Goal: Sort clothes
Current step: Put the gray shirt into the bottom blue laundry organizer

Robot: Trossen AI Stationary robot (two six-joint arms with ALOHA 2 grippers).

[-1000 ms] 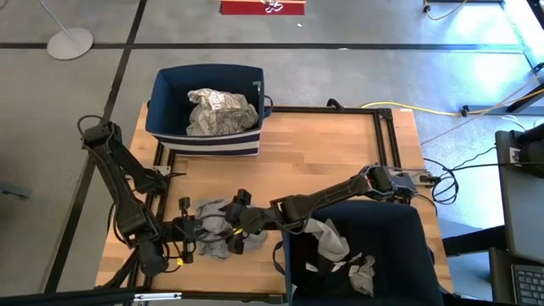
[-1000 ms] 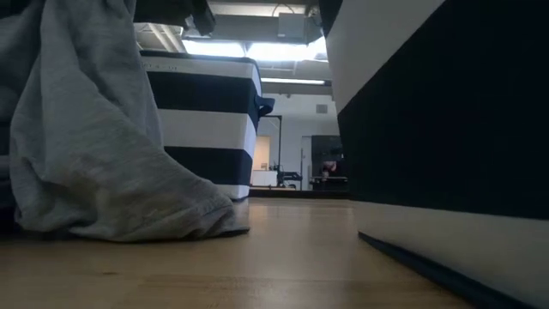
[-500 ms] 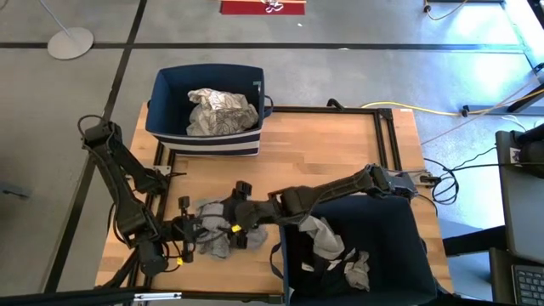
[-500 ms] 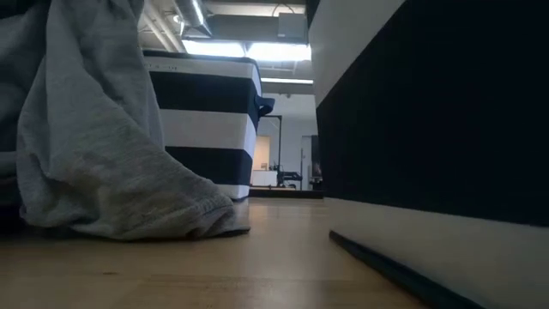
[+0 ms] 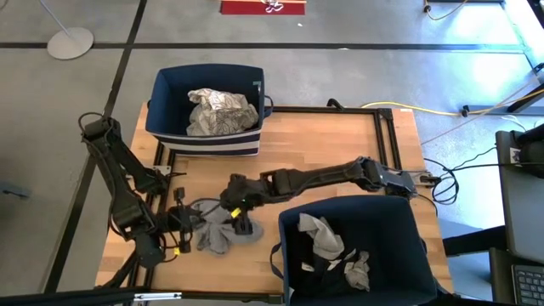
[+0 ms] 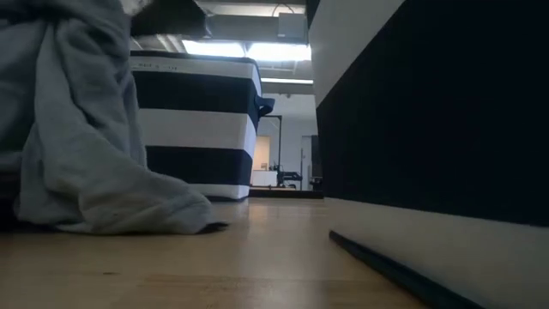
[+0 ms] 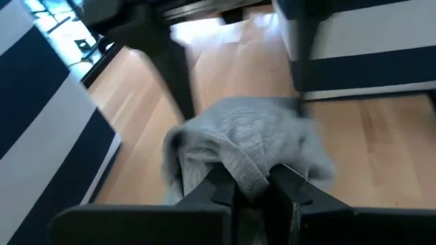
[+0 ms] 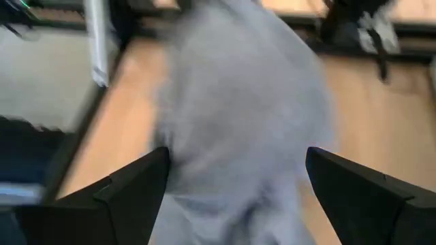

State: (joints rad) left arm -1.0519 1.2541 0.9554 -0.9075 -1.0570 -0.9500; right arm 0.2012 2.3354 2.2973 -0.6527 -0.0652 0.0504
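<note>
Grey garment (image 5: 219, 234) pinched at the table's front-left edge.
Left wrist view shows the left gripper (image 7: 251, 187) clamped on its fabric, hidden from above; right wrist view shows the right gripper (image 8: 235, 180) spread wide over it. High view alone shows the far bin's (image 5: 166, 93) patterned garment (image 5: 219, 110).

Tabletop (image 5: 331, 144): pale wooden boards, framed along the far and right edges by a black metal rail.
Far-left corner: a navy bin with white stripes (image 5: 206, 140) sits here on the wood, partly overhanging the far edge.
Near-right corner: a second navy bin (image 5: 399, 229), larger in view, stands on the tabletop and reaches past the near edge.
Near-left area: a grey garment (image 5: 223, 231) hangs from the left gripper over the boards, just left of the near bin, well apart from the striped one.
Middle: bare wood between the two bins.
</note>
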